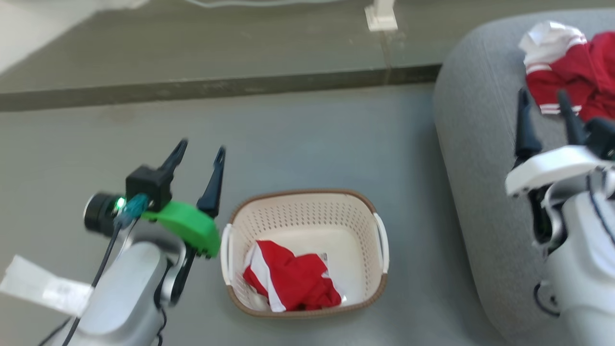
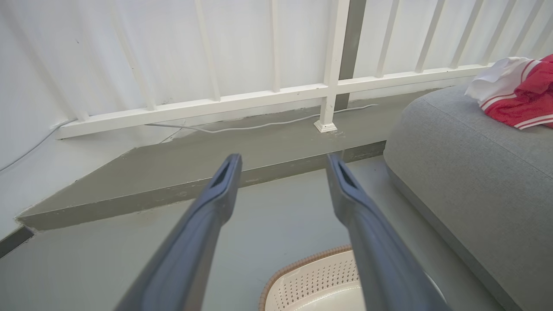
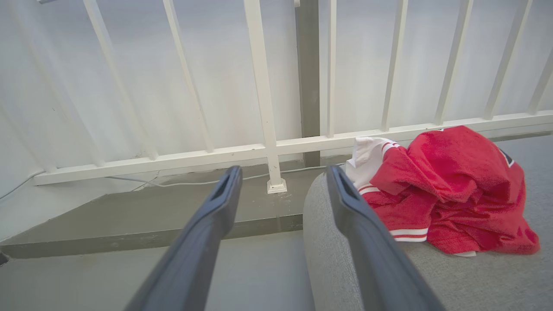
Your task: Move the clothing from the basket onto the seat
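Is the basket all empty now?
No, a crumpled red-and-white garment lies inside the basket.

The basket [image 1: 298, 211] at lower centre of the head view is open on top. A red-and-white garment [image 1: 293, 281] fills its lower left, and its upper right is bare. My left end effector [image 1: 202, 146], fingers spread, hangs over open floor [image 1: 312, 139] just left of the rim. The grey sofa [image 1: 480, 144] walls off the right edge. A clothing pile [image 1: 571, 72] covers the sofa's upper right corner, near my spread right end effector [image 1: 542, 93]. A raised ledge [image 1: 216, 89] and a white railing [image 2: 328, 86] close off the top.
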Controlling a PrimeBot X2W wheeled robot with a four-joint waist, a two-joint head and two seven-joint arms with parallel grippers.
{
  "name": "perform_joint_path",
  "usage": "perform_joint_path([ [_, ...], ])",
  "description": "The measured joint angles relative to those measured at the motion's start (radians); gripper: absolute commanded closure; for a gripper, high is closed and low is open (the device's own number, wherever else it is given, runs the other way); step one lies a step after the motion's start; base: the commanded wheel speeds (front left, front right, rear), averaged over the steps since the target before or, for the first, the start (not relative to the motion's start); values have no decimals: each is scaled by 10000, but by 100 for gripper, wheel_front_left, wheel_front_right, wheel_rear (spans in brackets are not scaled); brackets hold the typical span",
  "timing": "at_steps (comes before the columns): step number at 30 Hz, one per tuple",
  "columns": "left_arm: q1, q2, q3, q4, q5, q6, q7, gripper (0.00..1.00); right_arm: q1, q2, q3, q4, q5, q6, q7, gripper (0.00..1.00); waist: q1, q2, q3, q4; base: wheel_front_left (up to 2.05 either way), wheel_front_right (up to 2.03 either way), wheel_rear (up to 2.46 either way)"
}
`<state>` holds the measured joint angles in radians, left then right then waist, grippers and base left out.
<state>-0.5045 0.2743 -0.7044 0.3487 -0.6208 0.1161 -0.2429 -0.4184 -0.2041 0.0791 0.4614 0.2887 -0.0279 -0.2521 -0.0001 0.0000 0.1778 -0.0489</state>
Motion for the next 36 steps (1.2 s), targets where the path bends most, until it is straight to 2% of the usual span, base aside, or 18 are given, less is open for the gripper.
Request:
perform_joint_path([
  [5, 946, 71, 454, 84, -190, 4, -2, 0, 701, 318, 257, -314, 10, -19, 2, 0, 0, 0, -553, 327, 0, 0, 0],
  [9, 1629, 75, 826, 136, -360, 77, -4, 0, 1290, 502, 353, -627, 4, -186, 2, 0, 0, 0, -952, 572, 0, 0, 0],
  [18, 2991, 253, 2303, 267, -249, 77, -58, 0, 2734, 1012, 731, -1365, -81, -370, 2, 0, 0, 0, -1851, 936, 0, 0, 0],
  [29, 4064, 203, 3400, -629, 355, 79, -59, 0, 3934, 1122, 729, -2299, -82, -635, 69, 0, 0, 0, -2173, 649, 0, 0, 0],
  [36, 4553, -35, 3475, -1085, 688, 79, -59, 0, 4489, 1141, 616, -2872, -81, -723, 150, 0, 0, 0, -2193, 500, 0, 0, 0],
])
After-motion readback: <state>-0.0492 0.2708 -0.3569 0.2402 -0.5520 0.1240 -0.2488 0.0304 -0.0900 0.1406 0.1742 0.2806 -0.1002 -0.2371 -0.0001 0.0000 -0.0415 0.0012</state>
